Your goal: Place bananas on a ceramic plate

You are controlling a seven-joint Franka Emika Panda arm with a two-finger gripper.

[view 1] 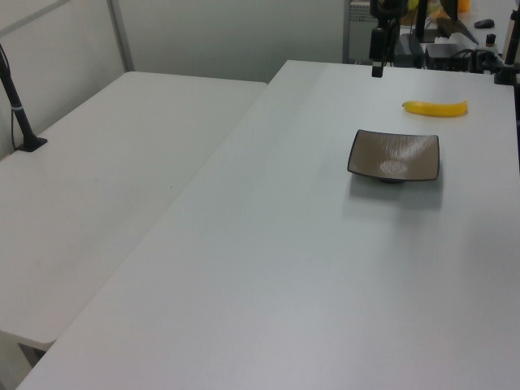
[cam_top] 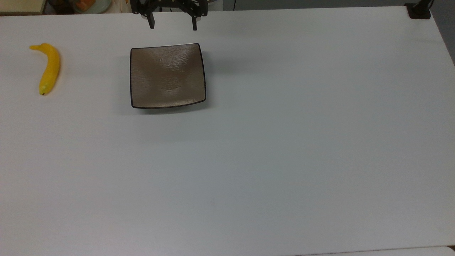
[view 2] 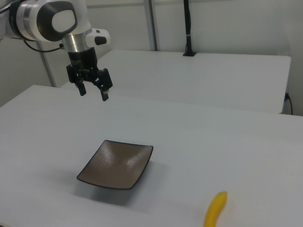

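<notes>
Banana (cam_top: 49, 68): lies on the white surface (cam_top: 270, 149), well apart from the plate, at the top view's far left; nothing is touching it.
Long axis: runs roughly top to bottom in the top view, the thin stem end at the top, the small dark end at the bottom.
Ceramic plate (cam_top: 167, 75): square, glossy brown with a dark rim, set flat on the surface with nothing on it; it sits between the banana and the middle of the surface.
End effector (cam_top: 173, 24): held above the surface just past the plate's far edge in the top view, its fingers spread wide and holding nothing.
Bearing: the banana lies to the top view's left of the end effector and slightly nearer the camera, with the plate off to one side of that path.
Stage: judged as not yet begun; the banana is still to be grasped.
Next move: likely a sideways reach, the fingers closing across the banana's short width.
</notes>
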